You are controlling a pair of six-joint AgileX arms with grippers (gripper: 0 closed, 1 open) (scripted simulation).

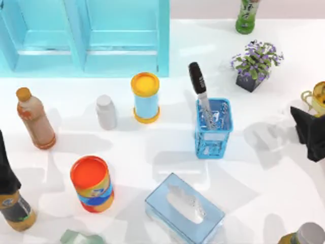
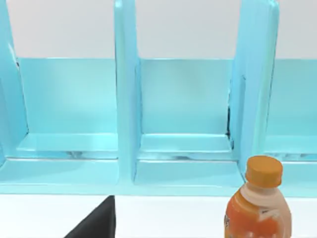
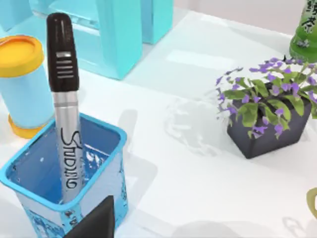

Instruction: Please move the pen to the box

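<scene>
The pen (image 1: 198,81) stands upright inside the box (image 1: 213,145), a blue openwork basket right of the table's middle. Its black cap sticks up above the rim and its silver-grey barrel reaches down inside. The right wrist view shows the pen (image 3: 64,99) leaning on the box's near wall (image 3: 106,173), with black lettering on the barrel. My right gripper (image 1: 307,129) hangs at the table's right edge, well clear of the box and holding nothing. My left gripper (image 1: 6,168) sits at the left edge, beside a dark bottle (image 1: 15,211).
A turquoise shelf (image 1: 86,35) fills the back left. Around the box stand a yellow-lidded can (image 1: 145,96), a white bottle (image 1: 106,112), an orange-capped bottle (image 1: 35,119), a red-lidded can (image 1: 92,183), a tissue box (image 1: 184,209), a potted plant (image 1: 254,63) and a green bottle (image 1: 247,15).
</scene>
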